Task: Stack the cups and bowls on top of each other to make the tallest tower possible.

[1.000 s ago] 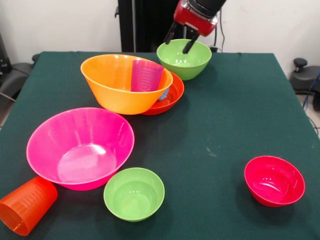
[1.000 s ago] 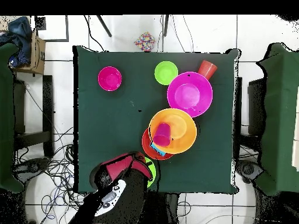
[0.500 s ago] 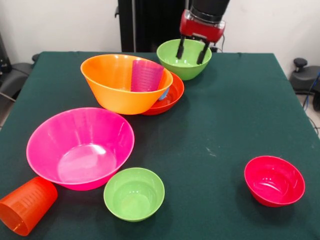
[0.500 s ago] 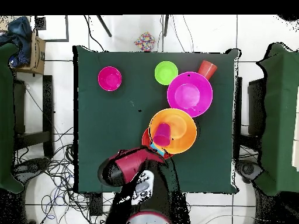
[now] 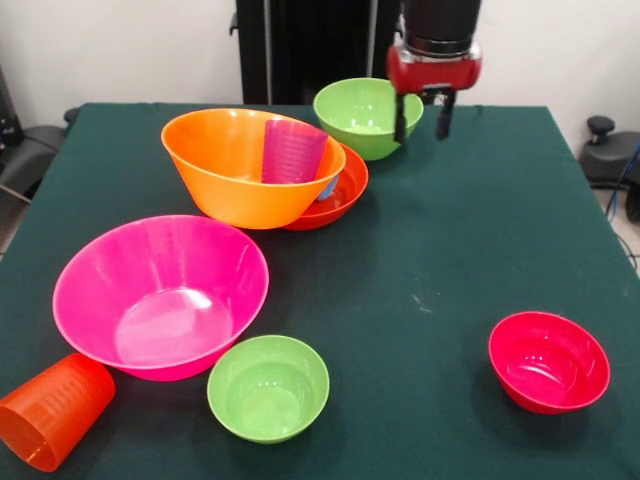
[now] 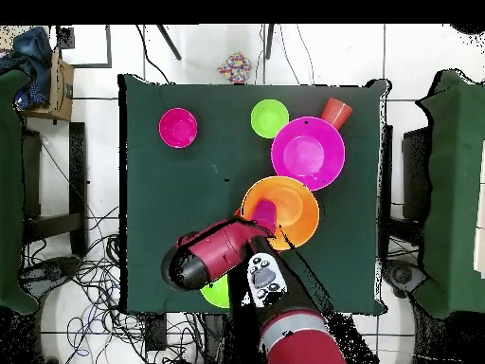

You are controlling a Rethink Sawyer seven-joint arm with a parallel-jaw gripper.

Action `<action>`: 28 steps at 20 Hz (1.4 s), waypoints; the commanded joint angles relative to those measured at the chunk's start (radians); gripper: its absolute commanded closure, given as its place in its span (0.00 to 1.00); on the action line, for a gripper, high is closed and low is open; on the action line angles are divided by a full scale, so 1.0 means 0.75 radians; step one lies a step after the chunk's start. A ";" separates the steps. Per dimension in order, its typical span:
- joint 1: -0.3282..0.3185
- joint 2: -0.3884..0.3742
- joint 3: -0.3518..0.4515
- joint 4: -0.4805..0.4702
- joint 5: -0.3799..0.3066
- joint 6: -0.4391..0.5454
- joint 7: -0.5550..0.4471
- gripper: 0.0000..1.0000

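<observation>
Bright, even light from above; glare spots in the large pink bowl (image 5: 160, 295) (shadows soft, perhaps diffuse)

Across the three moments the red and black gripper (image 5: 419, 120) travels sideways in the front view, from above the middle of the medium lime green glossy plastic bowl (image 5: 362, 115) to that bowl's right rim. Its two dark fingers (image 5: 400, 119), first angled, now hang straight down and apart, one at the rim and one over the dark green cloth-covered table (image 5: 480, 220). In the overhead view the arm now covers most of that bowl.
</observation>
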 commanded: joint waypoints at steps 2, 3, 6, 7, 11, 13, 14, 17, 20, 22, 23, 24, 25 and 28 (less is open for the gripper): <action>-0.059 -0.025 0.343 0.104 -0.123 0.158 -0.463 0.00; -0.049 -0.024 0.327 0.099 -0.114 0.161 -0.440 0.00; 0.029 -0.032 0.216 0.075 -0.071 0.179 -0.284 0.00; 0.059 -0.041 0.176 0.075 -0.061 0.191 -0.233 0.00; 0.399 -0.066 -0.363 -0.043 0.034 0.090 0.515 0.00; 0.501 -0.072 -0.572 -0.051 0.152 0.089 0.757 0.00; 0.519 -0.092 -0.623 -0.033 0.206 0.074 0.802 0.00; 0.541 -0.133 -0.696 0.017 0.317 0.043 0.798 0.00; 0.558 -0.099 -0.714 0.014 0.339 0.009 0.778 0.00; 0.558 -0.080 -0.709 0.003 0.332 0.009 0.776 0.00; 0.556 -0.076 -0.706 0.002 0.326 0.006 0.780 0.00; 0.555 -0.068 -0.702 -0.004 0.319 0.003 0.786 0.00; 0.552 -0.061 -0.694 -0.007 0.308 0.014 0.780 0.00; 0.529 -0.040 -0.650 -0.009 0.267 -0.015 0.737 0.00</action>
